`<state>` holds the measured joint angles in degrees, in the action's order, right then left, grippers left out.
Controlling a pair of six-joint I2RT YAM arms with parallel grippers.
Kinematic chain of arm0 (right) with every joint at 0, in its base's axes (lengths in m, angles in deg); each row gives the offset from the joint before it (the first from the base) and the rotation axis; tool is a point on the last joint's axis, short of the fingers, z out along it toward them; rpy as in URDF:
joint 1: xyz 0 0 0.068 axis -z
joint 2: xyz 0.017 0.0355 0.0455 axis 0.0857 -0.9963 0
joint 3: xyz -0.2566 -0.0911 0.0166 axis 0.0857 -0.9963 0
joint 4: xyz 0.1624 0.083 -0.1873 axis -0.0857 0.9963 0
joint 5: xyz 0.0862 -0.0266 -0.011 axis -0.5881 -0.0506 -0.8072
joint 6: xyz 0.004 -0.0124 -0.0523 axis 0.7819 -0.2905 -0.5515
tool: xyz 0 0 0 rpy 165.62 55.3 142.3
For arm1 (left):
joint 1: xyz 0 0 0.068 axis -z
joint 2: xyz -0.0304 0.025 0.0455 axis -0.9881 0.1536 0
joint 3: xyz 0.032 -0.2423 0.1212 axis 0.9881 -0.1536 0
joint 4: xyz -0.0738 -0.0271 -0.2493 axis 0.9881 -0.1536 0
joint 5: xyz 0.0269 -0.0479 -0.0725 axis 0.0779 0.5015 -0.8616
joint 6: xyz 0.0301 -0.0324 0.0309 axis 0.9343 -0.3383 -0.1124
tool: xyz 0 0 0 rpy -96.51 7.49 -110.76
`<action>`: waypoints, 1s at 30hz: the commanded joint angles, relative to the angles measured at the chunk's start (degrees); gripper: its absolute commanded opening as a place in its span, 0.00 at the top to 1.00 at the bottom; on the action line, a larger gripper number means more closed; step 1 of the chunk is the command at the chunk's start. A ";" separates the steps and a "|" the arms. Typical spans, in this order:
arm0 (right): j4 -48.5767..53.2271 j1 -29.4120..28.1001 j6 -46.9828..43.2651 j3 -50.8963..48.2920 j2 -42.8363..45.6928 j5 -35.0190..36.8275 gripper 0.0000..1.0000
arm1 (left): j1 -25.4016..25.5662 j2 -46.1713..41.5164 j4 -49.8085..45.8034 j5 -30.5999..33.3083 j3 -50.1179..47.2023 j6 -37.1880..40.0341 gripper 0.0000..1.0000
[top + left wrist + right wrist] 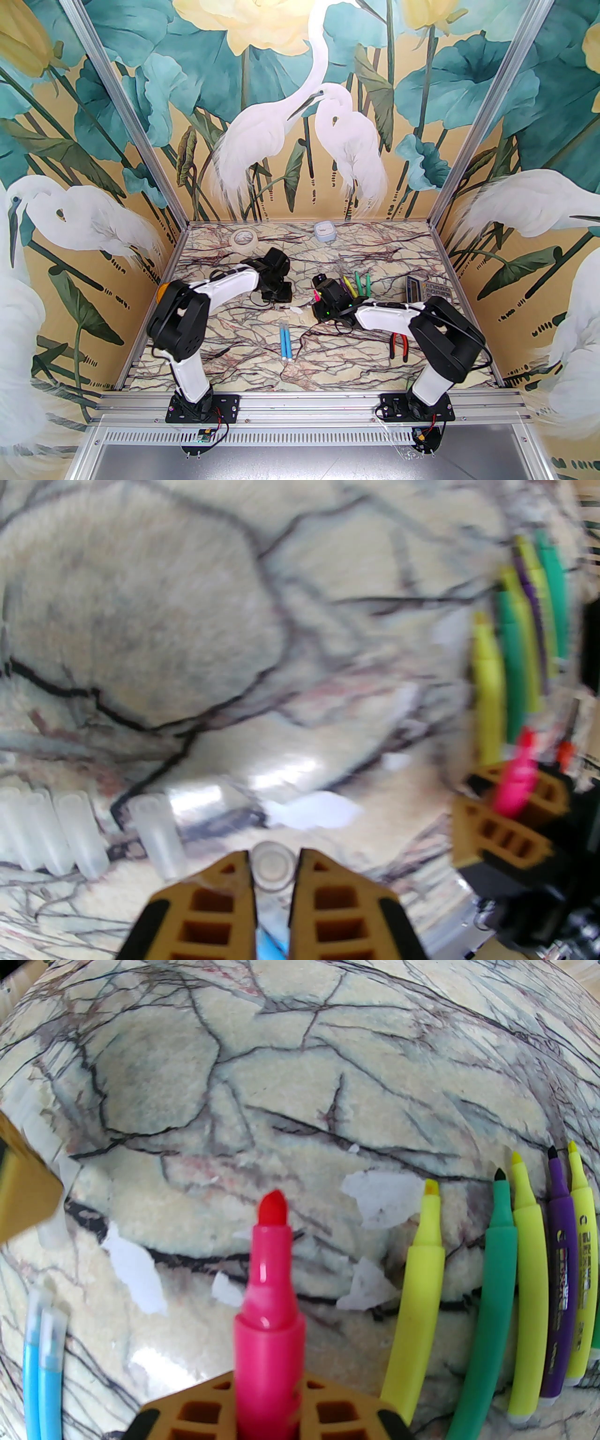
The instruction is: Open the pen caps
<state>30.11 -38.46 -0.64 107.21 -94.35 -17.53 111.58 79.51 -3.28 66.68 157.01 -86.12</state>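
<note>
Tabletop w/ marble pattern, two robot arms reaching in from the near edge.

Nearest, centre: two blue markers (283, 341) lie side by side, and their clear caps look to be on. Near right: red-handled pliers (399, 344).

Mid-table: the left gripper (274, 859) is clamped on one small clear cap (272, 865), seen end-on as a round rim btwn the orange fingers. The right gripper (269, 1382) is clamped on a pink marker (269, 1260), barrel upright in the jaws, red felt tip bare. The cap and pink marker are apart, so this pen seems opened.

Just left of the held cap, loose caps (70, 831) lie in a row on the table: clear-whitish, short tubes w/ rounded ends.

Further right: a row of open markers (529, 1250), yellow, green and purple, tips bare and pointing the same way.

Far edge: roll of tape (245, 239) and a small pale box (324, 231).

Step, as judged: the pull-off is done, the put-down isn't. Next move prob. calls for the L arm to drop its cap by the loose ones and the R arm to lay the pink marker w/ the open row. After that, the blue pair.
</note>
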 commanded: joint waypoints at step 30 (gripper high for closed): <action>11.51 -0.47 -2.13 6.71 -1.57 11.10 0.69 | 0.79 4.52 -6.96 12.25 3.56 1.29 0.89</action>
<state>38.99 -38.57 -1.95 112.60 -98.98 -8.33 112.10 82.29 -7.77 76.49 160.29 -85.86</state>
